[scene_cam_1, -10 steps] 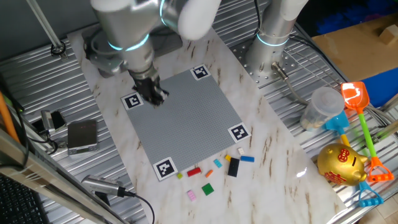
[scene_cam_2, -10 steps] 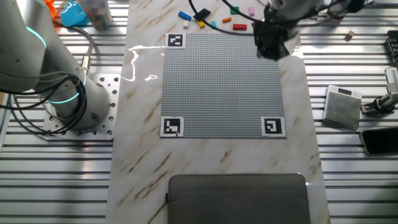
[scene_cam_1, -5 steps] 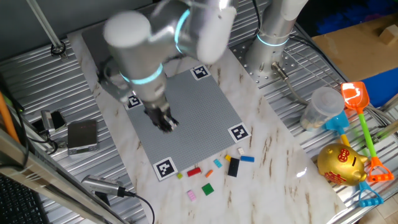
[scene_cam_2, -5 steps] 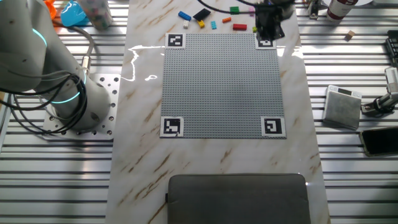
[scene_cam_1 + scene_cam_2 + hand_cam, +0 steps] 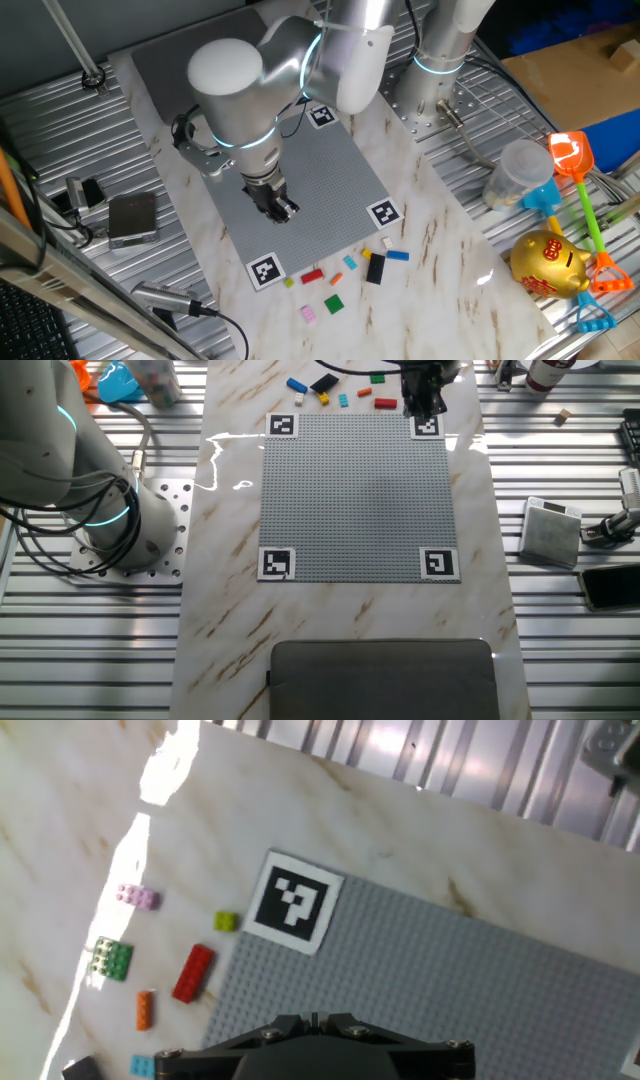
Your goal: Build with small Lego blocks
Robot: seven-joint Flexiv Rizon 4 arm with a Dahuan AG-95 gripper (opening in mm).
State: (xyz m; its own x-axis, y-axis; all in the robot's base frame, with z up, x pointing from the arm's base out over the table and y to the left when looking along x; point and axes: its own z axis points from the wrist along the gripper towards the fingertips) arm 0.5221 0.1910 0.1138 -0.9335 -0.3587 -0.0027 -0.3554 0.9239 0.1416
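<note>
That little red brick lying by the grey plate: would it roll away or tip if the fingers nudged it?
Probably neither: the red brick lies flat and long on the marble table, so it would likely slide or spin. It looks like hard plastic, so stiff and very light, easily knocked aside.

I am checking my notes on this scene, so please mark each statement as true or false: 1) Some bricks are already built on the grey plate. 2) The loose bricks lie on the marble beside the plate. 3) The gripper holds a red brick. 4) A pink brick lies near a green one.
1) False: the grey plate is bare.
2) True.
3) False: the red brick lies on the marble; the gripper carries no visible brick.
4) True: pink brick, green brick.
</note>
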